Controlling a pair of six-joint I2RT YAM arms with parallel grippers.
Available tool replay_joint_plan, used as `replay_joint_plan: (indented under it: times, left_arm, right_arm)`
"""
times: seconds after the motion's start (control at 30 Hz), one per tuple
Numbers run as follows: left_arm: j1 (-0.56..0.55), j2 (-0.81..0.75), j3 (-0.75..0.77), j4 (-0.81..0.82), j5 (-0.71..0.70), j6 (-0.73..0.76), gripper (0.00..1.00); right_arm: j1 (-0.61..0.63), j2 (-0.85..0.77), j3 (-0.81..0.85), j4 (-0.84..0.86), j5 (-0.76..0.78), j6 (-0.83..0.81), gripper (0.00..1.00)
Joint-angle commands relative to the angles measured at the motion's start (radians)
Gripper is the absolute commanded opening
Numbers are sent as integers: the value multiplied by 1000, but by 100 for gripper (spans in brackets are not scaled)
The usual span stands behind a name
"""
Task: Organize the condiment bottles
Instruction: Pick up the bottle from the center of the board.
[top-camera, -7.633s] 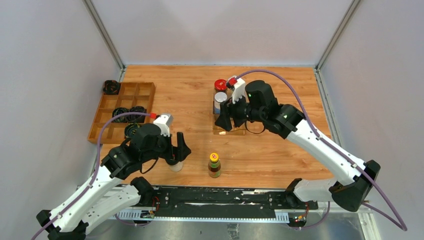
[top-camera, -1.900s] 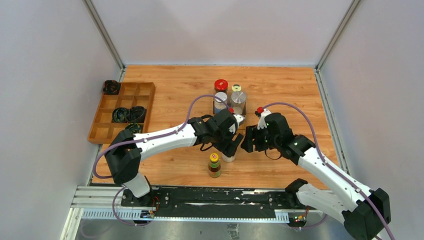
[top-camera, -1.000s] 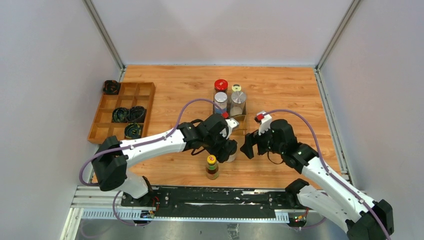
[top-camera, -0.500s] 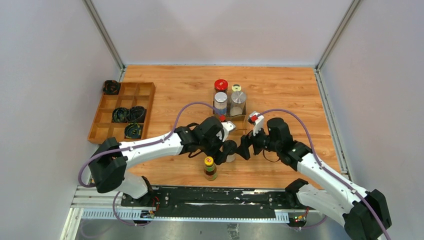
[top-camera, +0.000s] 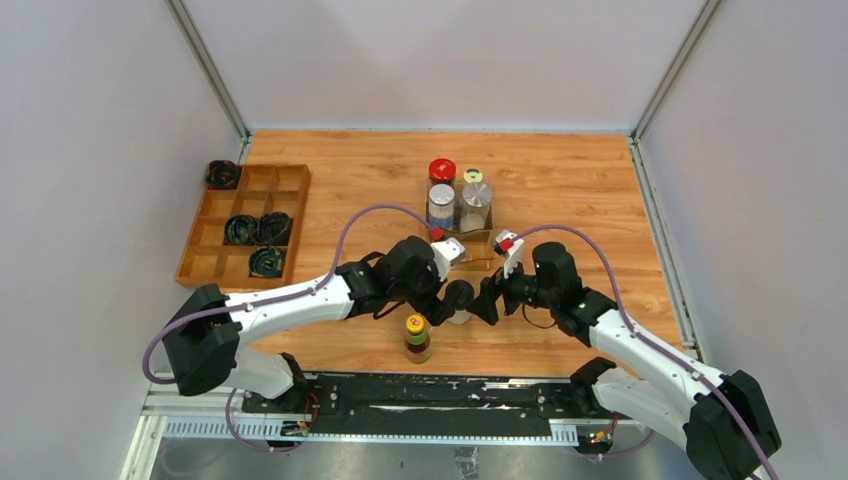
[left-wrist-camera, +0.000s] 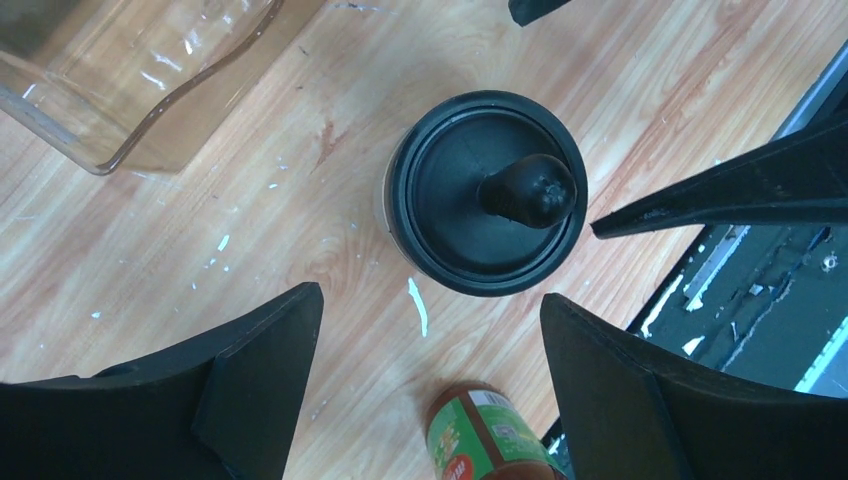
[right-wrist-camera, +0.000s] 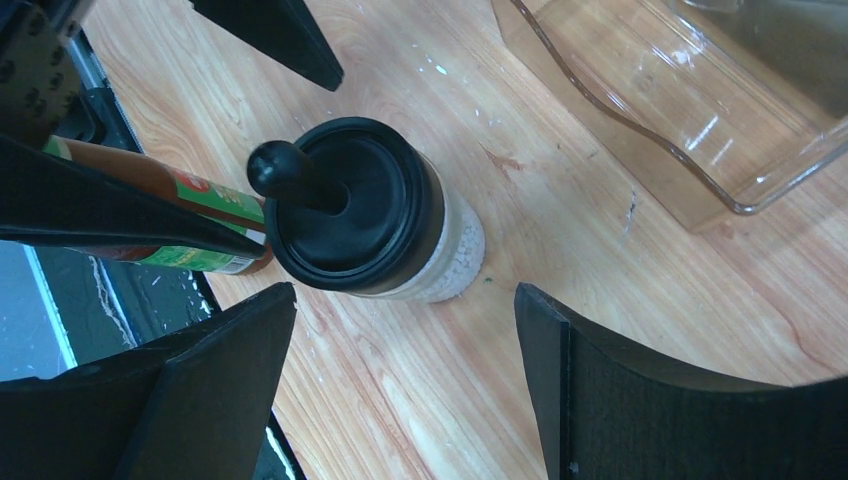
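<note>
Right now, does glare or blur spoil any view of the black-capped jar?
Left wrist: black-capped jar sharp, glints only on the clear container. Right wrist: jar crisp, mild reflections on the container's rim. Top external: even light, no glare, jar small.

You have the black-capped jar (left-wrist-camera: 485, 192) standing upright on the desk (top-camera: 350, 180): clear glass, white grains inside, a round knob on its lid. Just beside it, toward the near edge, the yellow-capped brown sauce bottle (top-camera: 417, 337) stands with a red-and-green label. Farther back four stand clustered upright: red-lidded dark jar (top-camera: 441, 170), yellow-capped shaker (top-camera: 473, 177), blue-labelled jar (top-camera: 440, 197), silver-lidded jar (top-camera: 477, 193).
</note>
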Motion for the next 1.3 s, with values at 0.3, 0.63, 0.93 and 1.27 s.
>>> replay_joint_plan:
  times: [0.3, 0.63, 0.93, 1.27]
  left_arm:
    - [4, -35, -171, 215, -18, -16, 84]
    - [4, -16, -195, 288, -4, -11, 78]
    - [4, 27, -182, 298, -15, 2, 66]
    - [4, 44, -191, 328, -26, 14, 59]
  right_arm:
    - [-15, -73, -78, 83, -64, 49, 81]
    - [-13, -144, -149, 89, -30, 108, 73]
    - [-13, -74, -147, 106, 23, 140, 69]
    - [-13, 3, -112, 143, 48, 128, 66]
